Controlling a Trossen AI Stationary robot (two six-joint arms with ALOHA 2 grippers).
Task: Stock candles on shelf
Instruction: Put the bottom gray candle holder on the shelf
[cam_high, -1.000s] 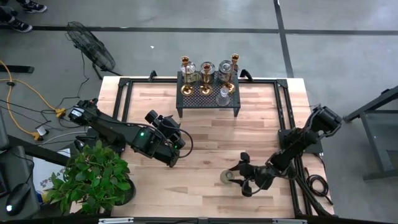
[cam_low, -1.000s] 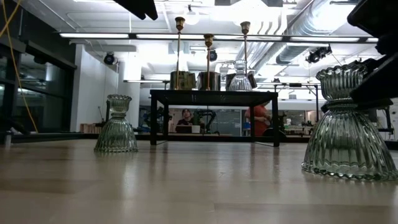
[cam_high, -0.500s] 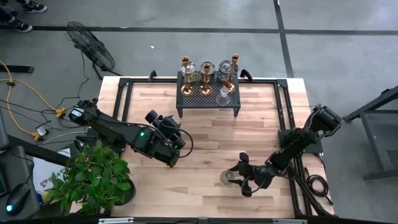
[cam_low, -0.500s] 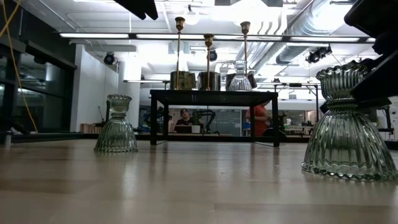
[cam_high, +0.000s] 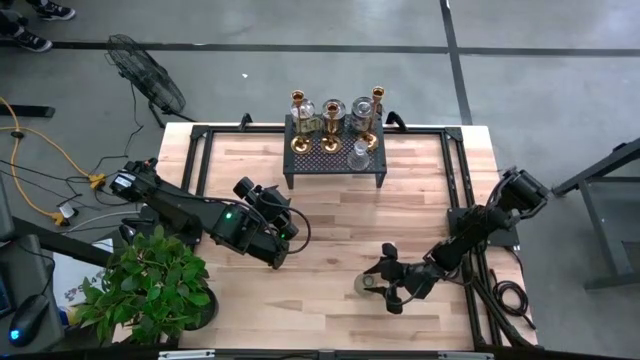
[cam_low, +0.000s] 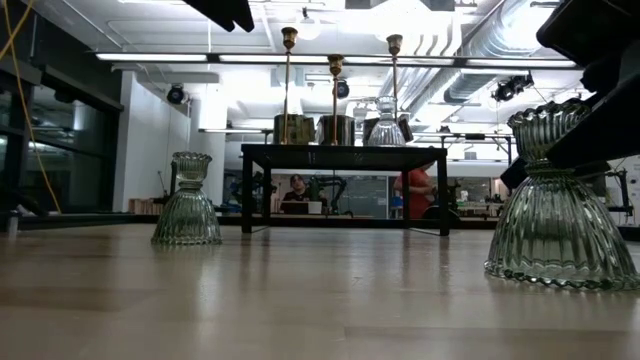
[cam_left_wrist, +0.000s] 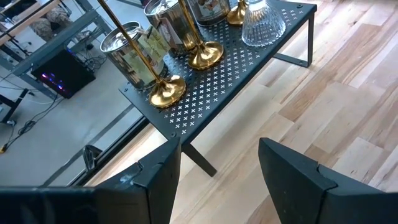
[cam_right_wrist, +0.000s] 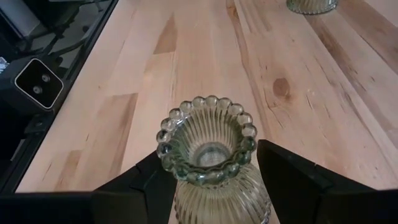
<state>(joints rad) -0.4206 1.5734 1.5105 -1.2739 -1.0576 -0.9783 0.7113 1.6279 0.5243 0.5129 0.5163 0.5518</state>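
here, a ribbed green glass candle holder (cam_right_wrist: 207, 163) stands upright on the bench (cam_high: 340, 225), right between the two fingers (cam_right_wrist: 298, 180) of the right gripper (cam_high: 383, 283). the fingers are spread wide, one on each side of the glass, and do not squeeze it. it is near the front of the bench, on the right.

a second green glass holder (cam_low: 187, 201) stands far ahead of that gripper, just beside the left gripper (cam_high: 281, 256).

the left gripper hangs over the middle of the bench with its fingers (cam_left_wrist: 292, 180) spread and nothing between them. ahead of it is the black shelf (cam_left_wrist: 239, 65) at the back of the bench. on the shelf stand brass candlesticks (cam_left_wrist: 163, 87), shiny jar candles (cam_left_wrist: 134, 53) and a clear glass piece (cam_left_wrist: 262, 23).

a green plant (cam_high: 150, 285) sits beside the left arm, at the bench corner.
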